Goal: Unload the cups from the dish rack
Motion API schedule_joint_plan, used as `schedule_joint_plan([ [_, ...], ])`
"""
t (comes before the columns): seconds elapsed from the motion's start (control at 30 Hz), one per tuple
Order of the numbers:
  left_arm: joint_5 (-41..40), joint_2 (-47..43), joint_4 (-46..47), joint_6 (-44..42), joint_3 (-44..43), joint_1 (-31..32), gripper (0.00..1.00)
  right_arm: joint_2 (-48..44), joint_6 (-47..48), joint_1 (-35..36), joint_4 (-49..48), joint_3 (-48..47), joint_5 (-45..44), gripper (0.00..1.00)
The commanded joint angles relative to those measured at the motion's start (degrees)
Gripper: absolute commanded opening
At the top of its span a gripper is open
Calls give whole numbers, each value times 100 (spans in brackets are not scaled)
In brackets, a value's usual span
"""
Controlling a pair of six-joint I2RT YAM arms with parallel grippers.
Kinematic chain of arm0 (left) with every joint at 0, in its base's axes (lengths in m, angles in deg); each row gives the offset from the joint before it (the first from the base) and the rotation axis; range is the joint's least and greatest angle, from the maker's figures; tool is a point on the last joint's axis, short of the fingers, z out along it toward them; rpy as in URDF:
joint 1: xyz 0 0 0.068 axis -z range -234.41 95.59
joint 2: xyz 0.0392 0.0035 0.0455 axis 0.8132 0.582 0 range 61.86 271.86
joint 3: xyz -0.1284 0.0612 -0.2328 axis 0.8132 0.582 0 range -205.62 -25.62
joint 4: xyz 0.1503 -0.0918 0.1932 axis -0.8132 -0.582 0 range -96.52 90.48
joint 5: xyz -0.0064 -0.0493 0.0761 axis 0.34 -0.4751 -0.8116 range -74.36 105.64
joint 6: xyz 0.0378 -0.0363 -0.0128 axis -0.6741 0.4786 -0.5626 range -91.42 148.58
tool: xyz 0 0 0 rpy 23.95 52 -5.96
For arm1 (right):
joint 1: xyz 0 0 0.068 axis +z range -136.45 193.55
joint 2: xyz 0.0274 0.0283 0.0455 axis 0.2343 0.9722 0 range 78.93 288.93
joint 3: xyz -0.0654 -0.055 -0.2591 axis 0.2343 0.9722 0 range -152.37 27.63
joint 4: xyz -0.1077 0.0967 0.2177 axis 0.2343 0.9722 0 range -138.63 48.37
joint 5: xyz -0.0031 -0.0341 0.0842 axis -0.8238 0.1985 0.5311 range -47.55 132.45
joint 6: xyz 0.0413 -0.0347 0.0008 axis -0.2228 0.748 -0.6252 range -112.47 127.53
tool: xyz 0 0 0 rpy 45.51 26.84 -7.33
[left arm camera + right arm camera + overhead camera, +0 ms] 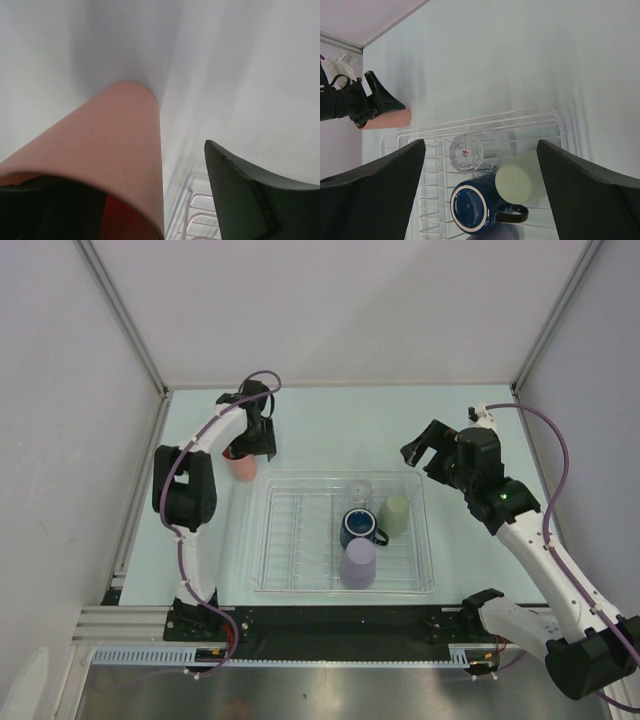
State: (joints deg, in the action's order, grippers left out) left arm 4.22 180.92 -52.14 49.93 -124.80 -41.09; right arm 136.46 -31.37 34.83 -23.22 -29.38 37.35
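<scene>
Left gripper (252, 440) is over at the far-left corner of the dish rack (275, 580), outside its wall, on the salmon-pink cup (240, 468), which stands on the table (320, 425) just beside the rack. The overhead view hides that claw's fingers, but the left wrist camera gives it away: one finger is down inside the cup's mouth, while the outer finger (250, 195) stands apart from the cup wall with bare table showing between them, so the jaws are spread and not pinching. Right gripper (422, 462) hovers above the rack's far-right corner, fingers wide apart and holding nothing. Its wrist camera looks straight down between them onto the clear cup (472, 151), the pale green cup (517, 182) touching it, and the dark blue mug (472, 210) with its base up and handle toward the green one. The top view alone shows the lavender cup (358, 562) whole, nearest the arms, right beside the mug.
</scene>
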Motion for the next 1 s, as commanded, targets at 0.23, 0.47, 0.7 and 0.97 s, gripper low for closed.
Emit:
schedule_joint_plan([
  [0.23,-493,-1613,-38,344,-277,-49,91,-41,224,332,166,-249,-289,100],
  [0.47,-703,-3107,339,731,-50,336,92,-94,435,990,876,-529,-1334,100],
  [0.7,-1729,-4312,1139,547,741,1698,93,-129,146,2291,1896,-873,-3021,100],
  [0.97,-2470,-4709,1553,248,1401,3052,93,-103,-1267,4076,3391,-1066,-4700,100],
])
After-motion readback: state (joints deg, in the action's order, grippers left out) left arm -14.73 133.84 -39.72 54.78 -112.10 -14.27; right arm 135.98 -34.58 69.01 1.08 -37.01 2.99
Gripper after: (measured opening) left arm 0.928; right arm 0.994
